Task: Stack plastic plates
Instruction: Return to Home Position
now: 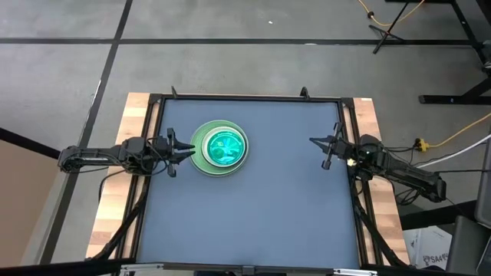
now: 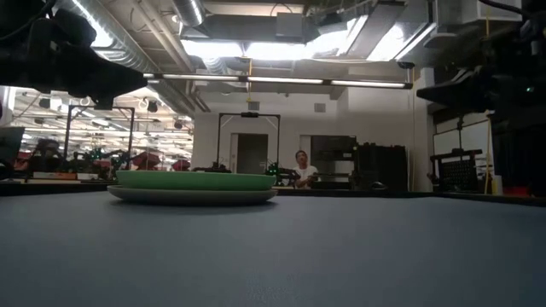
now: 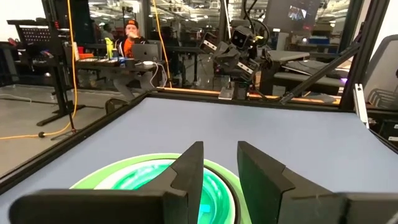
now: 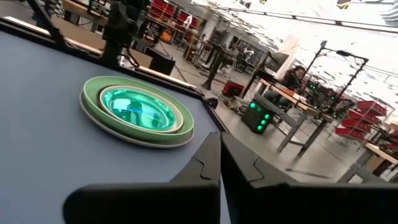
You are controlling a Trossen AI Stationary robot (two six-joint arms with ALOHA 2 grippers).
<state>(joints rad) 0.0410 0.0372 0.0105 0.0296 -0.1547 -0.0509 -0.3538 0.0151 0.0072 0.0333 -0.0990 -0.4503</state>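
**Inspector:** Since every plate in view sits in one stack (image 1: 219,148), which step do you judge to be in hand?

**Operator:** The stacking looks finished, so I take it as the retreat to rest. The stack stands on the table (image 1: 253,222), towards the left side. The left gripper (image 1: 190,151) hovers just beside it, fingers a little apart with nothing between them. The right gripper (image 1: 314,142) is well apart near the right edge, fingers together and empty.

**Inspector:** What does the next move call for?

**Operator:** The left arm should draw back clear of the rim without nudging the stack. The right arm has little to do.

**Inspector:** Contents of the plates?

**Operator:** They hold only one another. The grey plate (image 2: 192,196) is at the bottom and the green plate (image 2: 194,180) is nested in it. A white rim (image 4: 181,124) shows inside that. The top plate (image 1: 225,146) is translucent blue-green and holds nothing. I cannot count the layers beneath it.
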